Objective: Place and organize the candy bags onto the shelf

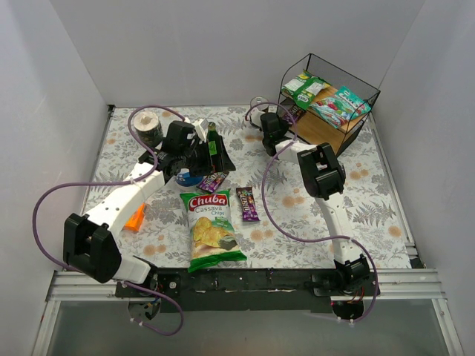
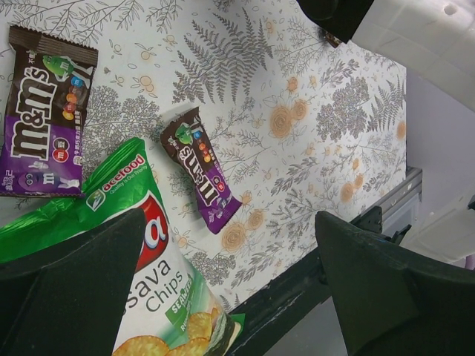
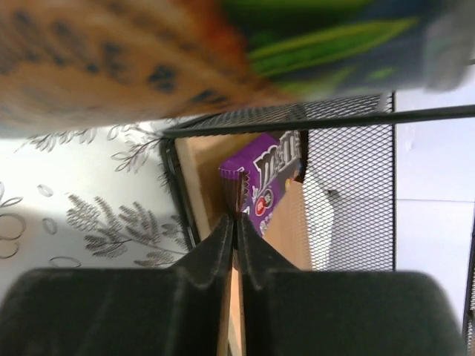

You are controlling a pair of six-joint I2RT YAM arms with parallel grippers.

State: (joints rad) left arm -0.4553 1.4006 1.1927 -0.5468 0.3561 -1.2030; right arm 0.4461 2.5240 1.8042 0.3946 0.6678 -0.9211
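The shelf (image 1: 364, 111) stands at the back right; its top board holds green-and-white candy bags (image 1: 306, 89) and a teal one (image 1: 340, 105). My right gripper (image 1: 280, 122) is at the shelf's lower tier. In the right wrist view it (image 3: 237, 219) is shut on the crimped end of a purple M&M's bag (image 3: 269, 178), which reaches in over the lower wooden board (image 3: 199, 174). My left gripper (image 1: 215, 157) is open and empty above the table. Below it lie two dark purple M&M's bags (image 2: 44, 111) (image 2: 202, 169), which also show in the top view (image 1: 214, 180) (image 1: 248, 203).
A large green-and-red Chuba chips bag (image 1: 211, 230) lies at front centre, also in the left wrist view (image 2: 145, 297). An orange packet (image 1: 135, 217) lies under the left arm. A tape roll (image 1: 151, 130) sits at back left. White walls enclose the table.
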